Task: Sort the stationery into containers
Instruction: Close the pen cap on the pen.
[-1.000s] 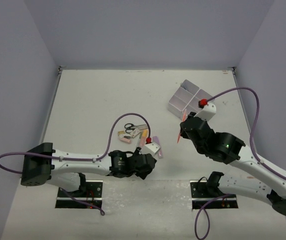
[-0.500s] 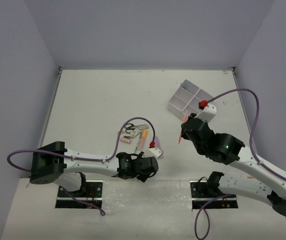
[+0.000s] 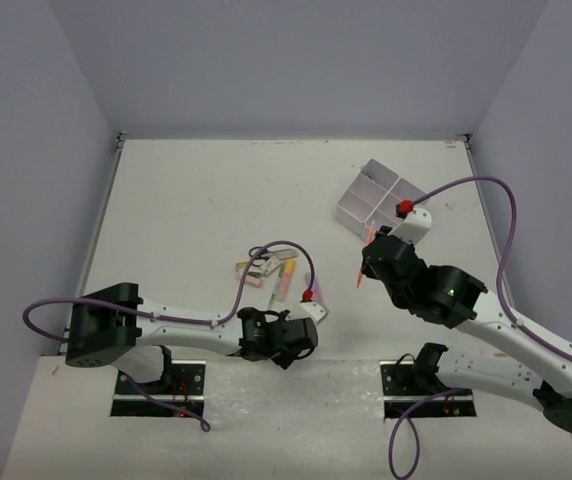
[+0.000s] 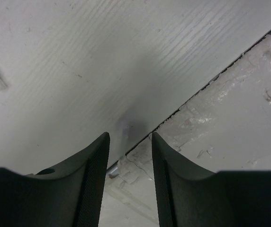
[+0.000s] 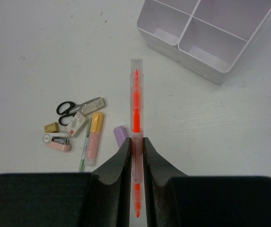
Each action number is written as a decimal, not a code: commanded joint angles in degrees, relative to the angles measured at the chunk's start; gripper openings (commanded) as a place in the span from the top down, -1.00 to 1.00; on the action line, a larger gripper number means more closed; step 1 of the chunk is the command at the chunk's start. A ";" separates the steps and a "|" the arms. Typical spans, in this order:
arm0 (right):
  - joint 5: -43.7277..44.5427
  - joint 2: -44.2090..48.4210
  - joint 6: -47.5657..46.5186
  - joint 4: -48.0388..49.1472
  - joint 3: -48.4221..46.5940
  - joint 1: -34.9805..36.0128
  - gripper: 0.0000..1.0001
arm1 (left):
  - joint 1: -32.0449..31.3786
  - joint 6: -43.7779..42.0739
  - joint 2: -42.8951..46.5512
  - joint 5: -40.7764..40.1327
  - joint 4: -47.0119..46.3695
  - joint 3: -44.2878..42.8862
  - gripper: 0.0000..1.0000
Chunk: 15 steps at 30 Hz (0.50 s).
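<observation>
Marker [image 5: 136,104] (slim, translucent orange plastic)

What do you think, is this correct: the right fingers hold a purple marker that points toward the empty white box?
Not quite. The marker in the right fingers is orange, not purple, as the right wrist view shows. It does point toward the white box, whose visible compartments are empty.

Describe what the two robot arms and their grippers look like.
The left arm and right arm have white links and black joints, each with a looping purple cable and a red knob at the wrist. The left gripper and right gripper have black textured fingers.
</observation>
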<state>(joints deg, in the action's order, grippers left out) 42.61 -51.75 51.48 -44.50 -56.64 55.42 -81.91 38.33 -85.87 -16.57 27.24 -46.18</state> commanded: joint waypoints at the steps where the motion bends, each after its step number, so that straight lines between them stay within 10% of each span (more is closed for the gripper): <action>1: 2.04 0.74 0.93 1.14 0.86 -0.28 1.00 | -0.30 -0.62 -0.49 -1.24 -1.45 1.15 0.17; 15: 1.23 1.30 0.79 2.19 1.06 -0.28 1.00 | 0.89 -1.32 -1.37 -0.04 -3.28 3.91 0.30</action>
<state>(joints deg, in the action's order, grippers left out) 42.54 -51.31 51.48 -44.11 -55.59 55.42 -81.63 37.80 -87.46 -16.71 25.91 -44.15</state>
